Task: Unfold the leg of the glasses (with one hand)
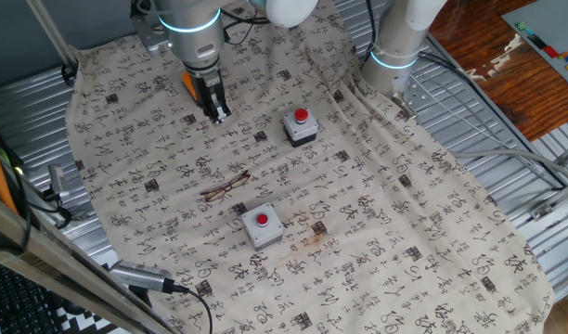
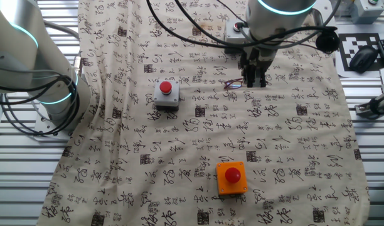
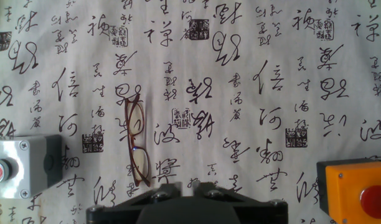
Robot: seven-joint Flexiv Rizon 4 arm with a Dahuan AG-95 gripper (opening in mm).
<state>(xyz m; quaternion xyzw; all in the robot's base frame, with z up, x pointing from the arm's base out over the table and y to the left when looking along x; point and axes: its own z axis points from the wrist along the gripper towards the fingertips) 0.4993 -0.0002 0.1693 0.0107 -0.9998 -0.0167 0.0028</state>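
One pair of glasses (image 1: pixel 225 186) lies flat on the calligraphy-printed cloth (image 1: pixel 395 232) that covers the worktop, its thin reddish-brown frame folded, as far as the hand view shows; there the lenses sit one above the other, left of centre (image 3: pixel 136 140). In the other fixed view only part of the frame (image 2: pixel 232 83) shows beside the gripper.

Three button boxes with red buttons stand on the cloth. One grey box (image 1: pixel 262 225) sits just beside the glasses, toward the near edge in one fixed view. A second grey box (image 1: pixel 300 127) stands farther back, well apart from the glasses. An orange box (image 2: pixel 231 177) sits on the opposite side of the gripper from the glasses; in one fixed view it is mostly hidden behind the arm.

The single gripper (image 1: pixel 216 113) hangs above the cloth, apart from the glasses, touching nothing. Its jaws look closed together and empty, though the fingertips are small in both fixed views.

A second, idle robot arm (image 1: pixel 400 37) stands at the cloth's edge.
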